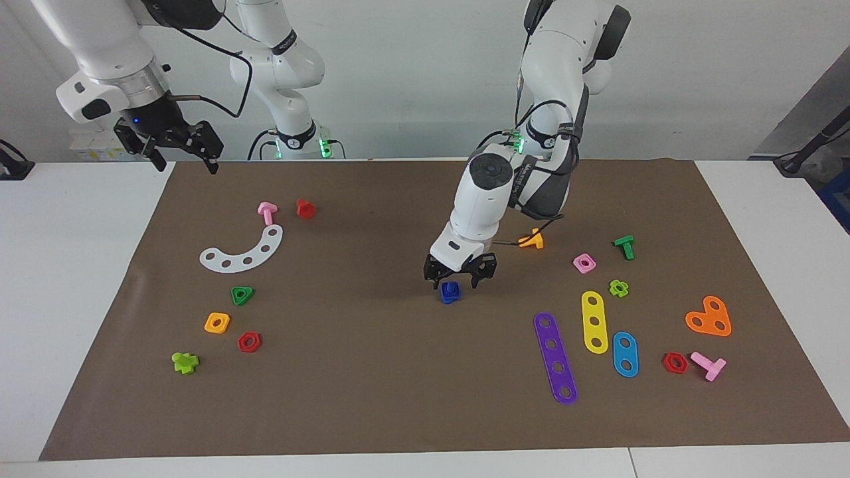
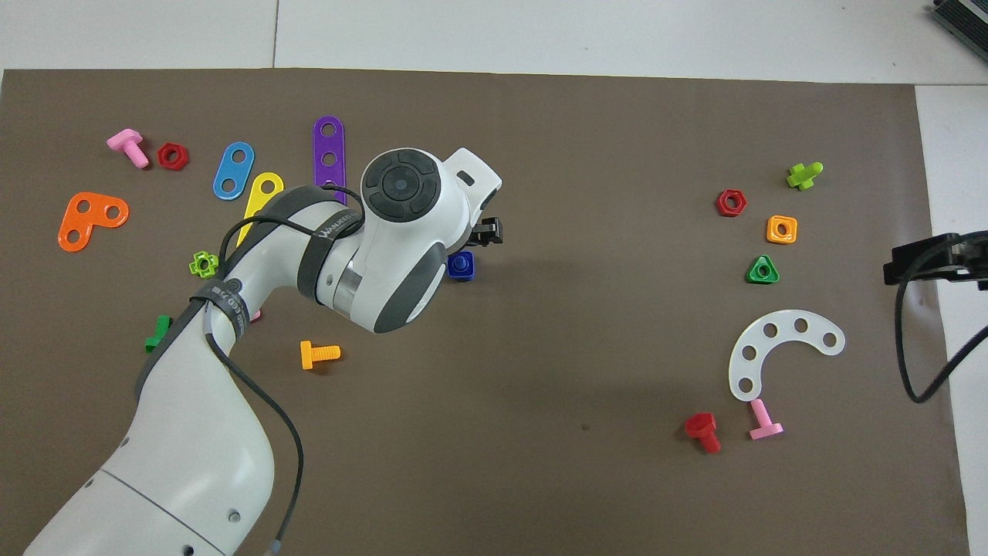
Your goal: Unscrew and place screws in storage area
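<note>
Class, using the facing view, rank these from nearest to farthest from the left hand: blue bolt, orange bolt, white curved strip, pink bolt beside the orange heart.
1. Blue bolt, directly under the left hand.
2. Orange bolt, toward the left arm's end.
3. White curved strip, toward the right arm's end.
4. Pink bolt, beside the orange heart.

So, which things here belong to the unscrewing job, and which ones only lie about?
Belonging to the job:
- small blue plastic bolt in its square nut, mid-mat
- left gripper, open, right over it

Lying about:
- white curved plastic strip with holes
- purple straight plastic strip
- orange T-shaped bolt
- right gripper, waiting open over the mat's edge
</note>
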Tool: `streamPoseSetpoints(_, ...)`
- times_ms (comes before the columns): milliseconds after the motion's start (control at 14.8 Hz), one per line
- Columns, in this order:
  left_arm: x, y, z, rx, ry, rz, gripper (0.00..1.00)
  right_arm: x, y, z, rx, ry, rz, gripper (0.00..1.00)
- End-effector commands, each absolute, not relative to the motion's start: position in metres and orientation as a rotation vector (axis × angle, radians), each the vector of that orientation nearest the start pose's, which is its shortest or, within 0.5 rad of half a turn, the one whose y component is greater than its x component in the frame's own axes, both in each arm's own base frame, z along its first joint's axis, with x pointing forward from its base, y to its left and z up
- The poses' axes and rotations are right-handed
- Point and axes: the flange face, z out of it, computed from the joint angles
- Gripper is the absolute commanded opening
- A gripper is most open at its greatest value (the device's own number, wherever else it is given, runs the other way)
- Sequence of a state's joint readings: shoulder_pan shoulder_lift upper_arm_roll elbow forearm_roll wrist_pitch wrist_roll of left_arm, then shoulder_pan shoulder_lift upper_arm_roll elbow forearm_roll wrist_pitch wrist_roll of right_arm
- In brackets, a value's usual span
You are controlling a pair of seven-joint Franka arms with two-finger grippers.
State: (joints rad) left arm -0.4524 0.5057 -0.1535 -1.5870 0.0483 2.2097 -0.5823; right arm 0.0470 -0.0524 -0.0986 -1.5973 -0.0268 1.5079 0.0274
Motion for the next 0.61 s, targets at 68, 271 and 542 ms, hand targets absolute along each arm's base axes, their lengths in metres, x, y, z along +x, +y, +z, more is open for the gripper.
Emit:
streamPoseSetpoints(68,0.576,-0.389,0.342,-3.204,0.096,-0.183,0.89,0.525,-0.032,0.636,-3.146,0.140,0.047,1.00)
streamPoseSetpoints(271,0.563,-0.395,0.324,-3.197,0.139,-0.183,0.87,0.525,-0.032,0.635,-3.146,0.140,0.049,1.00)
streamPoseSetpoints(542,0.555,-0.398,0.312,-3.173,0.184,-0.171,0.84,0.525,-0.032,0.635,-3.146,0.140,0.049,1.00)
